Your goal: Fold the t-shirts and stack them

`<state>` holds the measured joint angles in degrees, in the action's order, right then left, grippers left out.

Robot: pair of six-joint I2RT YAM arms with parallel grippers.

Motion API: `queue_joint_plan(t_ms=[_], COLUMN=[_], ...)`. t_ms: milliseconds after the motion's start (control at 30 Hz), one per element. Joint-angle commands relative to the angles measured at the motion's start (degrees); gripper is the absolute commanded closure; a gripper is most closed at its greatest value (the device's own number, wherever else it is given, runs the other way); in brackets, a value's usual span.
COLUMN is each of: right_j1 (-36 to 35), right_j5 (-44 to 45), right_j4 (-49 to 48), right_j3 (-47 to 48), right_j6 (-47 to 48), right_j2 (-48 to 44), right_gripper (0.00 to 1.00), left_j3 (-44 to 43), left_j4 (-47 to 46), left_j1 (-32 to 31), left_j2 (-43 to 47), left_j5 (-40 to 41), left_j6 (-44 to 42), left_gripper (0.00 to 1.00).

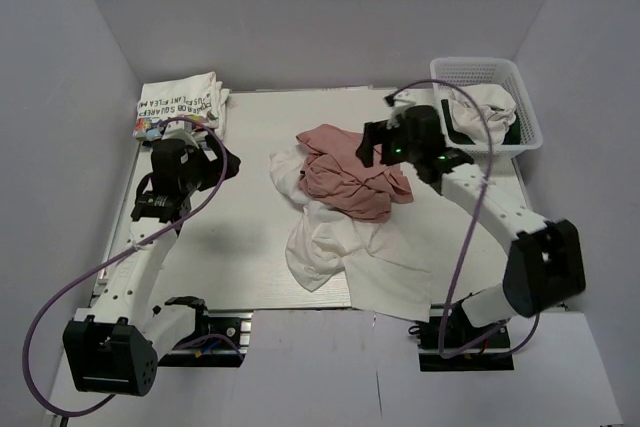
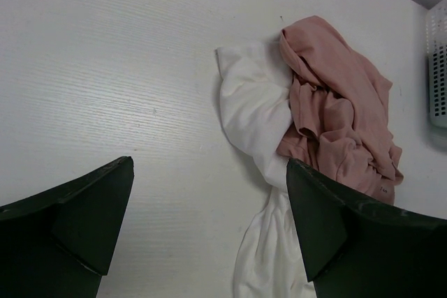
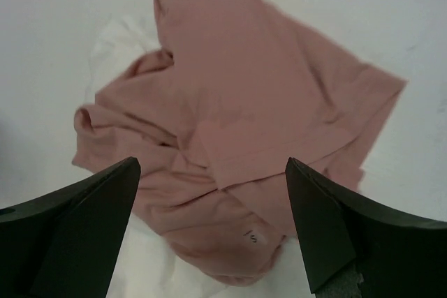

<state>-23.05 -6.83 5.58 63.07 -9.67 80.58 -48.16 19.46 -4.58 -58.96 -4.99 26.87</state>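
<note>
**Near edge.** The 2 arm bases sit at the front of the table, left arm on your left and right arm on your right.

**Middle, left.** The left gripper is over bare tabletop, left of the loose pile. In its wrist view the jaws are spread wide with nothing between them.

**Middle, centre.** The loose pile lies at mid-table. The dusty pink t-shirt is crumpled on top. White cloth spreads out from under it toward the near edge and to the left. You cannot tell whether this white cloth is 1 garment or more.

**Middle, right.** The right gripper is at the far-right side of the pink t-shirt. Its jaws are wide apart and grip nothing. Its wrist view looks straight onto the pink cloth.

**Far left corner.** A folded stack of t-shirts sits here, with printed lettering on the top one.

**Far right corner.** The white mesh basket holds a bundled white and dark green t-shirt.
</note>
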Motion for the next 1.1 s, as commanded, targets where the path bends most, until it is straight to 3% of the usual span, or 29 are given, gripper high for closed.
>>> queue_joint_plan(t_ms=[0, 200, 267, 300, 333, 400, 567, 700, 867, 1067], right_j1=[-7.52, -10.88, -10.62, -10.7, -10.7, -10.44, -9.82, -5.88, 0.79, 9.42], right_j5=[6.56, 20.59, 23.6, 23.62, 25.71, 29.58, 38.1, 38.91, 35.13, 36.18], right_j4=[0.56, 5.57, 7.85, 9.43, 9.62, 9.27, 4.1, 5.13, 5.49, 7.87], right_j3=[1.53, 8.55, 11.7, 12.51, 13.21, 13.4, 14.18, 21.03, 36.21, 55.36], right_j6=[0.97, -2.54, -4.38, -4.39, -5.0, -6.06, -5.54, -5.8, -3.43, -0.62], right_j2=[6.07, 23.2, 26.19, 27.17, 27.35, 25.69, 16.39, 12.68, 11.88, 18.98], right_gripper=[0.1, 0.1, 0.34, 0.53, 0.85, 1.0, 1.0, 1.0, 1.0, 1.0], left_j3=[0.44, -0.09, -0.09, -0.09, 0.43, 0.44, 0.44, 0.96, 1.58, 0.96], left_j4=[-1.62, 0.93, 0.93, 0.93, 0.93, 0.4, -0.03, 0.04, -0.92, -2.23], left_j1=[0.27, 0.27, 0.27, 0.27, 0.27, 0.27, 0.27, 0.27, 0.27, 0.27], left_j2=[2.53, 3.67, 4.2, 4.2, 4.73, 4.73, 4.73, 5.26, 5.26, 0.97], left_j5=[-1.59, 1.04, 1.04, 1.04, 1.04, 1.04, 1.57, 1.04, 1.04, -0.88], left_j6=[0.2, 0.2, 0.2, 0.2, 0.2, 0.2, 0.2, 0.2, -0.33, -1.11], left_gripper=[0.0, 0.0, 0.0, 0.0, 0.0, 0.0, 0.0, 0.0, 0.0, 0.0])
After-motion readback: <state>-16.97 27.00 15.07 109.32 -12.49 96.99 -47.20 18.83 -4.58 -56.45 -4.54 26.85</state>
